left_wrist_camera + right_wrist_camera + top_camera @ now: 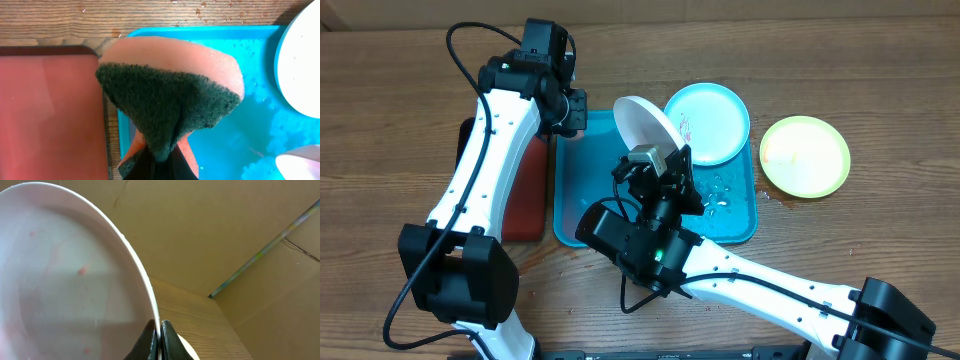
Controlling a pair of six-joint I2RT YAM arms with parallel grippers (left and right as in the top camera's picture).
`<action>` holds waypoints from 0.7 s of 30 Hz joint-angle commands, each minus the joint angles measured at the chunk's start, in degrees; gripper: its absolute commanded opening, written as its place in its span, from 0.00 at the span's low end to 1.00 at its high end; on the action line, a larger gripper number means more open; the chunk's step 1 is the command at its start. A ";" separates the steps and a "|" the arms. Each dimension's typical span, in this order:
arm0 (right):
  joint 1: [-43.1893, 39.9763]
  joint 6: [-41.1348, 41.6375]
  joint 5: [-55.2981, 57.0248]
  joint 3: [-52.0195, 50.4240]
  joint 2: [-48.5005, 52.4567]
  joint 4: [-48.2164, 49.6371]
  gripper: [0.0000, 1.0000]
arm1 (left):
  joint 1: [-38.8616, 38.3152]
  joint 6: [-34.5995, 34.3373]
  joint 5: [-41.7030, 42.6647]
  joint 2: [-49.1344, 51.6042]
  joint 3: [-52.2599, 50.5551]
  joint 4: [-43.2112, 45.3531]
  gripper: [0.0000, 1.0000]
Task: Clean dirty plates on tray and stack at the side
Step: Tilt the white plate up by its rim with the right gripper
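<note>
1. Holding the white plate (642,122) by its lower rim, the right gripper (674,165) is pinched tight on the edge. It props the plate tilted on edge above the middle of the turquoise tray (570,190).
2. The left gripper (159,157) is clamped shut on a pink sponge (170,95), folded so its dark green scouring side faces out. It hangs over the tray's upper-left corner, beside the red tray (530,200).
3. The key relation: in the overhead view the plate lies just right of the sponge, its long axis running upper left to lower right. The left arm is close by, so a short sweep rightward should meet the plate.
4. The right wrist view shows faint red smears on the plate's hollow face (scrubbing probably isn't finished).
5. The pale blue plate (708,122) rests in the tray's upper-right corner, and the yellow-green plate (805,155) sits on the table right of it.
</note>
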 commanded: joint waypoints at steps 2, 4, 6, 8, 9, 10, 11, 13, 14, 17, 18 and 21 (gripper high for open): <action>0.24 0.26 -0.39 1.55 -1.53 0.33 0.04 | 0.04 -0.50 0.63 0.83 -0.31 0.22 0.04; 0.24 0.26 -2.05 1.55 -1.53 0.28 0.04 | 0.04 -0.50 0.63 0.83 -0.31 0.22 0.04; 0.24 0.24 -2.93 1.55 -1.53 0.13 0.04 | 0.04 -0.50 0.63 0.83 -0.31 0.22 0.04; 0.24 0.26 -2.91 1.55 -1.53 0.13 0.04 | 0.04 -0.50 0.63 0.83 -0.31 0.22 0.04; 0.24 0.24 -2.91 1.55 -1.53 0.13 0.04 | 0.04 -0.50 0.63 0.83 -0.31 0.22 0.04; 0.24 0.24 -2.91 1.55 -1.53 0.13 0.04 | 0.04 -0.50 0.61 0.83 -0.31 0.22 0.04; 0.24 0.24 -2.91 1.55 -1.53 0.13 0.04 | 0.04 -0.50 0.63 0.83 -0.31 0.22 0.04; 0.24 0.24 -2.91 1.55 -1.53 0.13 0.04 | 0.04 -0.50 0.61 0.83 -0.31 0.22 0.04; 0.24 0.26 -2.93 1.55 -1.53 0.13 0.04 | 0.04 -0.50 0.61 0.83 -0.31 0.22 0.04; 0.24 0.24 -2.93 1.53 -1.53 0.11 0.04 | 0.04 -0.50 0.61 0.83 -0.31 0.22 0.04; 0.24 0.24 -2.93 1.53 -1.53 0.11 0.04 | 0.04 -0.50 0.61 0.83 -0.31 0.22 0.04; 0.24 0.26 -2.97 1.53 -1.53 0.11 0.04 | 0.04 -0.50 0.61 0.83 -0.31 0.20 0.04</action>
